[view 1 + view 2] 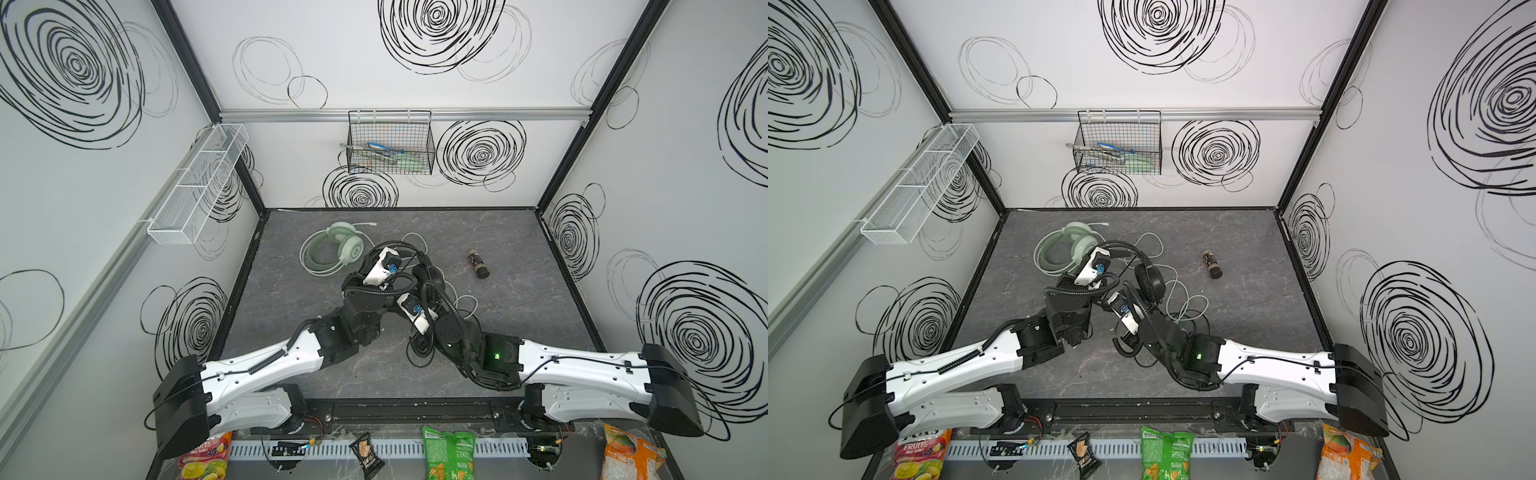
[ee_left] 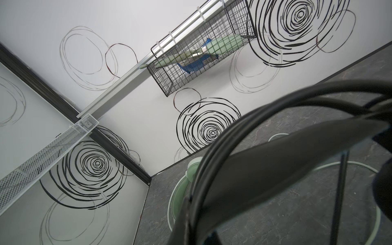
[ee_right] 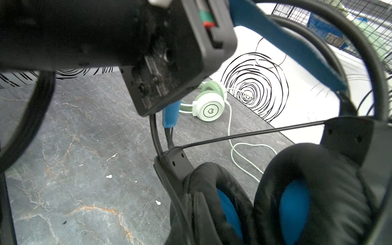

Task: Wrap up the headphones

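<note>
Black headphones (image 3: 307,191), headband (image 2: 275,152) in left fingers (image 2: 183,220) (shut)

I read "FRUITS" on the red snack bag (image 1: 921,453). An earcup of the mint-green headset (image 3: 210,109) carries a round emblem.

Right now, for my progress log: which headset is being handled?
The black headset with blue pads, lifted off the table; the mint-green headset lies flat alone, farther back.
</note>
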{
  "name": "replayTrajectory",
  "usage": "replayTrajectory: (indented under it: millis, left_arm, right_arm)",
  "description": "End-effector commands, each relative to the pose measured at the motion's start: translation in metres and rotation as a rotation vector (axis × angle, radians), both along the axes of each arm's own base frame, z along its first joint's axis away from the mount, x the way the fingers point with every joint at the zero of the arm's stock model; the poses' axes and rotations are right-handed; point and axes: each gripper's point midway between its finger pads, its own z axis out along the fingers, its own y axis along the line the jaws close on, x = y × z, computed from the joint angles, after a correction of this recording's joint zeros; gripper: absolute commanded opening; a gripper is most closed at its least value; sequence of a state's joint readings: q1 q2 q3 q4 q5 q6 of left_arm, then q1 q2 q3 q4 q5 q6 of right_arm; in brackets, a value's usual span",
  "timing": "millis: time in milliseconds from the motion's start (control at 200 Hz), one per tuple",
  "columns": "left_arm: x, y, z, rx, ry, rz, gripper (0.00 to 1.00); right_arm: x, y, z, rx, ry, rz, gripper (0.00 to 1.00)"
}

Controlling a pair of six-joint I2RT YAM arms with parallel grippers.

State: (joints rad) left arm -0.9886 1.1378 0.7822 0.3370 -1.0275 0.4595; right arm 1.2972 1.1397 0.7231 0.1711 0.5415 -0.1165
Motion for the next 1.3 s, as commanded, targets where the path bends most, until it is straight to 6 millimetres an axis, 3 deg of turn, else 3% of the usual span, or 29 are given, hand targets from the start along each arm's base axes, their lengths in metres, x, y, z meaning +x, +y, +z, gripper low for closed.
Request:
replayTrajectory:
  millis: [0,330,610,780,976,1131,1296]
  left_arm:
    - [-0.005,0.011,0.027,-0.009,-0.041,0.045,0.0]
    - [-0.012,0.019,0.031,0.12,-0.049,0.082,0.0]
    - [-0.022,0.001,0.037,0.151,-0.032,0.003,0.0]
    - [-0.028,0.0,0.057,0.095,-0.042,-0.012,0.0]
    - [-0.033,-0.005,0.072,0.196,-0.06,0.009,0.0]
    - [-0.035,0.001,0.084,0.176,-0.07,0.03,0.0]
    - [-0.044,-0.009,0.098,0.174,-0.077,-0.002,0.0]
  right_arm:
    - [0.009,-0.014,0.039,0.087,-0.065,-0.089,0.0]
    - [0.02,-0.037,0.063,0.057,-0.161,-0.201,0.02]
    - [0.024,-0.056,0.065,0.043,-0.194,-0.27,0.02]
    - [0.024,-0.061,0.067,0.078,-0.205,-0.287,0.06]
    - [0.027,-0.054,0.07,0.085,-0.22,-0.288,0.1]
    - [0.032,-0.051,0.061,0.107,-0.183,-0.272,0.14]
    - [0.037,-0.058,0.053,0.196,-0.121,-0.252,0.14]
